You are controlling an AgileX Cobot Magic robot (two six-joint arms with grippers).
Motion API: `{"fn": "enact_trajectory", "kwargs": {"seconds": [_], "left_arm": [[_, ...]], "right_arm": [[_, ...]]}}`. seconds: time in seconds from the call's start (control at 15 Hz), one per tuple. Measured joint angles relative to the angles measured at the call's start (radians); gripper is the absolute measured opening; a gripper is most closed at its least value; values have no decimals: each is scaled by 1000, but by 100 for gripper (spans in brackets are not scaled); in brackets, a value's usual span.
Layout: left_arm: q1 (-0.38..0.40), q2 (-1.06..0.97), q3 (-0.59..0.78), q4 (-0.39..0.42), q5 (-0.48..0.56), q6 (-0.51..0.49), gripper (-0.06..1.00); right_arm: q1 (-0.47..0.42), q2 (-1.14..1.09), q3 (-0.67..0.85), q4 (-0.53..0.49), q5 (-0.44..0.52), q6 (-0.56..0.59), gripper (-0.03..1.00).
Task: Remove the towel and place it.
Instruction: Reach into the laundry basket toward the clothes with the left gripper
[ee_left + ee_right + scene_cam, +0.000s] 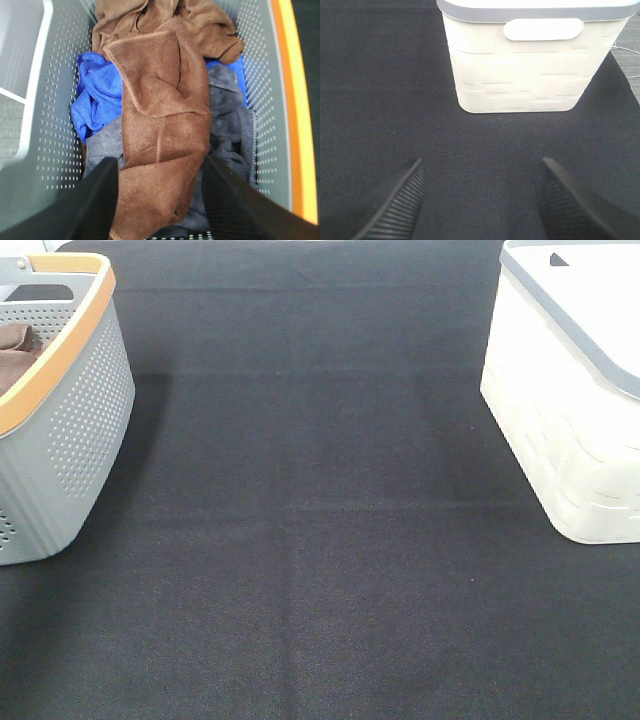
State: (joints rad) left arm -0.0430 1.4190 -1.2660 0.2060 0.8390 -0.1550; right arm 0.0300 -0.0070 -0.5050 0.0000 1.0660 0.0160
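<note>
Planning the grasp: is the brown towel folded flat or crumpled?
Crumpled: the brown towel lies draped in loose folds over a blue towel and a grey towel.

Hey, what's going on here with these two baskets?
The left gripper hangs open over the gray basket, one finger to each side of the brown towel. That towel lies on top of a blue towel and a gray towel. Nothing is gripped yet. The right gripper is open too, over the black cloth, facing the white basket.
</note>
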Motion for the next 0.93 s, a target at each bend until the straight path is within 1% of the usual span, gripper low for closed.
{"fn": "enact_trajectory", "kwargs": {"seconds": [0.13,0.2,0.27,0.33,0.47,0.53,0.67,0.73,0.8,0.93], "left_arm": [[2,83,-67,5,22,0,50],[30,142,-130,-7,37,0,50],[30,142,-130,-7,37,0,50],[65,182,-171,-28,50,0,50],[142,246,-226,-101,60,12,50],[177,272,-247,-147,65,37,50],[262,341,-284,-280,68,104,50],[293,372,-303,-325,68,121,50],[325,409,-328,-363,68,131,50],[372,506,-402,-411,68,136,50]], "right_arm": [[0,0,0,0,0,0,62],[0,0,0,0,0,0,62],[0,0,0,0,0,0,62],[0,0,0,0,0,0,62],[0,0,0,0,0,0,62],[0,0,0,0,0,0,62],[0,0,0,0,0,0,62],[0,0,0,0,0,0,62],[0,0,0,0,0,0,62],[0,0,0,0,0,0,62]]}}
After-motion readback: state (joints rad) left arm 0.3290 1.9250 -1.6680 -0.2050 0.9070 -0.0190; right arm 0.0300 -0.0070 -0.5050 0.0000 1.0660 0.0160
